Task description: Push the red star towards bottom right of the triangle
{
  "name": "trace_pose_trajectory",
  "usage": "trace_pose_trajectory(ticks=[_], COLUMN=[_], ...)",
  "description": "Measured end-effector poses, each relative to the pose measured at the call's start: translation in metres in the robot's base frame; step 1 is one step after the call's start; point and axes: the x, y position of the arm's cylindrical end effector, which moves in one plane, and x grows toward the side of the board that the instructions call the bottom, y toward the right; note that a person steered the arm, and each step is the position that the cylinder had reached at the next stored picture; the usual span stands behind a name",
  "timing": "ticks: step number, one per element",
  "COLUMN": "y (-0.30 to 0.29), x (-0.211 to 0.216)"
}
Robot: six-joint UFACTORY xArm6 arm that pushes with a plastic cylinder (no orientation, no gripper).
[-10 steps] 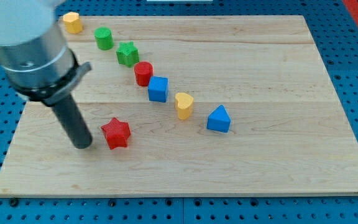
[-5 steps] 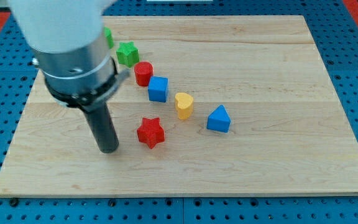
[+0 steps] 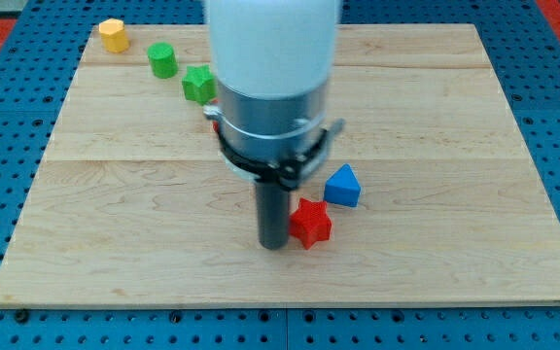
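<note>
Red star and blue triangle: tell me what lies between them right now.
Nothing. In the camera view only a sliver of bare board separates the red star from the blue triangle up-right of it. My tip sits against the star's left side.

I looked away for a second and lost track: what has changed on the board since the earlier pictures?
My tip slid toward the view's right, pushing the red star with it. The star now sits just below-left of the blue triangle, the tip close against its left side. The triangle, green star, green cylinder and yellow block stayed put. The arm now hides the other blocks.
</note>
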Motion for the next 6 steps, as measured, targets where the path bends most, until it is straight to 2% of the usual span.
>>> trace_pose_trajectory(ticks=[1,2,3,4,5,6], y=[0.01,0.077,0.112,0.091,0.104,0.129], x=[-0.016,-0.003,0.014,0.042,0.05,0.016])
